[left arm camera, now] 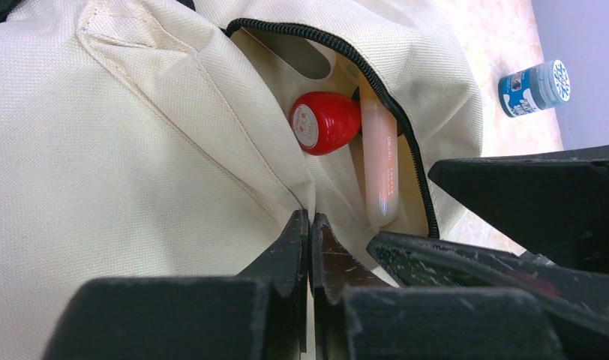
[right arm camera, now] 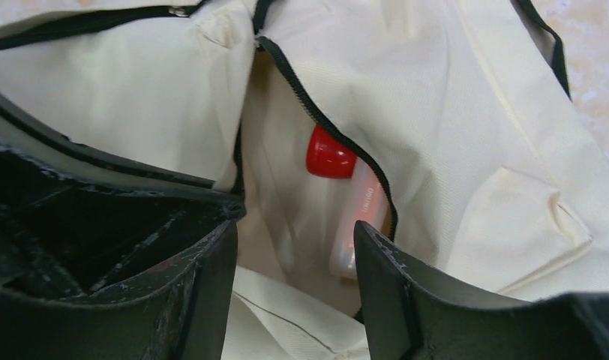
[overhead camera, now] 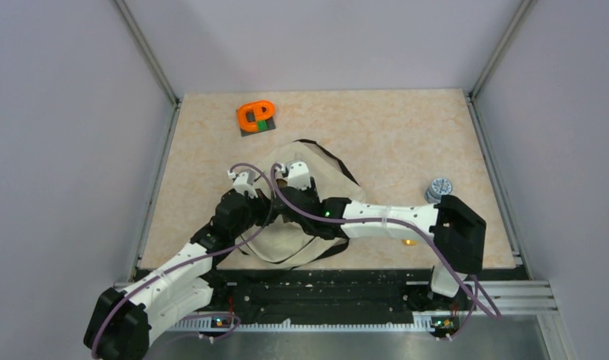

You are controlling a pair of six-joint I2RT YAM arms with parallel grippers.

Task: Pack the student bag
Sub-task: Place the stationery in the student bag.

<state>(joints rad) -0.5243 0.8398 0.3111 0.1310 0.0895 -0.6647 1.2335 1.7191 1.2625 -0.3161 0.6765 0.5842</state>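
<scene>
Deep inside student bag (left arm camera: 136,150), pink tube (left arm camera: 380,172).

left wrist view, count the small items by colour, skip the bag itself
red: 1, rounded item inside the open student bag
pale pink: 1, tube inside the bag, beside the red one
blue and white: 1, small bottle lying on the table outside the bag
total: 3
</scene>
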